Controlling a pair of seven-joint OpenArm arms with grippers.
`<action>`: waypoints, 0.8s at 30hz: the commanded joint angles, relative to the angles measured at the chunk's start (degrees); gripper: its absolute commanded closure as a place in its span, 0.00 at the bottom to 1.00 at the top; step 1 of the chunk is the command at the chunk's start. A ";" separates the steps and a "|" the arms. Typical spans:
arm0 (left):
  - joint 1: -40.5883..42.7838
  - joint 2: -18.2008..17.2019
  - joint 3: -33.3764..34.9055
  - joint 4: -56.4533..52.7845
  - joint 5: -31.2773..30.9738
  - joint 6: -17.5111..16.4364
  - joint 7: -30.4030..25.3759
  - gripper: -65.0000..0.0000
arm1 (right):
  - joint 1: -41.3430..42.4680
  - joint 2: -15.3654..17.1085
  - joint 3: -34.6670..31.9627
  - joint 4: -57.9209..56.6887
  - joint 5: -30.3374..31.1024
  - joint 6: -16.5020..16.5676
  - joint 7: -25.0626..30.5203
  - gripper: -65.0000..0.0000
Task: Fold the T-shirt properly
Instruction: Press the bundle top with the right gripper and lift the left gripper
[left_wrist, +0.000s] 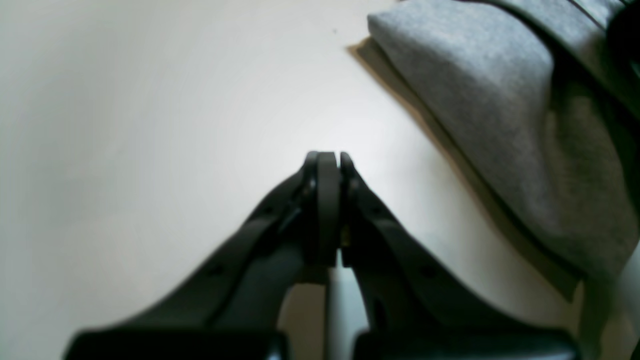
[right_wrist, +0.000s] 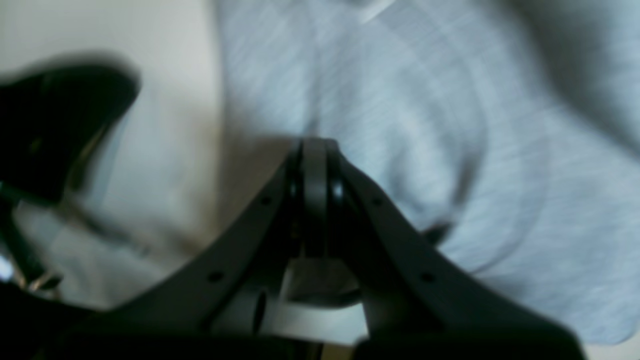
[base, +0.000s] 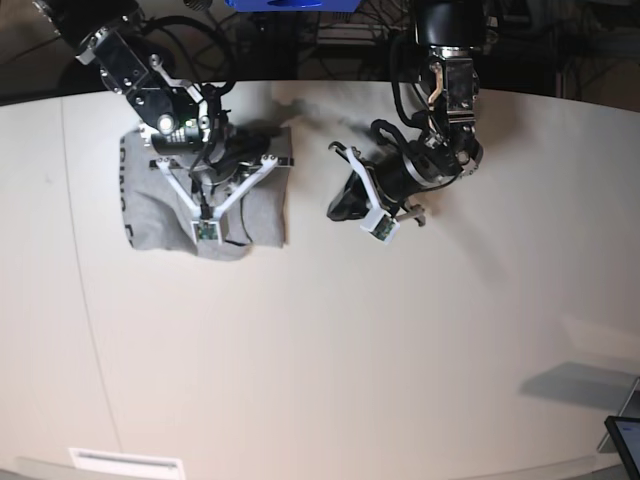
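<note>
The light grey T-shirt (base: 160, 205) lies folded into a compact rectangle on the white table (base: 330, 340) at the back left, with black lettering along its left edge. My right gripper (base: 205, 228) is shut and hovers over the shirt's front middle. In the right wrist view its closed tips (right_wrist: 315, 147) sit above the grey cloth (right_wrist: 450, 130), with no cloth seen between them. My left gripper (base: 378, 226) is shut and empty over bare table to the right of the shirt. In the left wrist view (left_wrist: 327, 160) the shirt's folded edge (left_wrist: 500, 125) lies to the upper right.
Cables and a blue object (base: 290, 5) sit beyond the table's far edge. A dark screen corner (base: 625, 440) shows at the bottom right and a white strip (base: 125, 462) at the bottom left. The other arm's dark gripper (right_wrist: 55, 125) is blurred at left in the right wrist view.
</note>
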 joint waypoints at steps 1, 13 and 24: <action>2.33 -1.64 -0.55 -1.28 10.08 2.54 11.66 1.00 | 0.74 0.70 0.58 0.84 -1.21 -0.32 1.11 0.98; 2.33 -0.67 0.06 -1.55 9.55 2.54 11.66 1.00 | 4.88 -1.24 -8.03 0.40 -1.21 -0.32 -12.17 0.69; 5.58 -0.15 -0.73 7.25 4.71 2.54 11.66 1.00 | 6.98 -1.06 -9.18 0.93 -1.03 -0.32 -11.29 0.69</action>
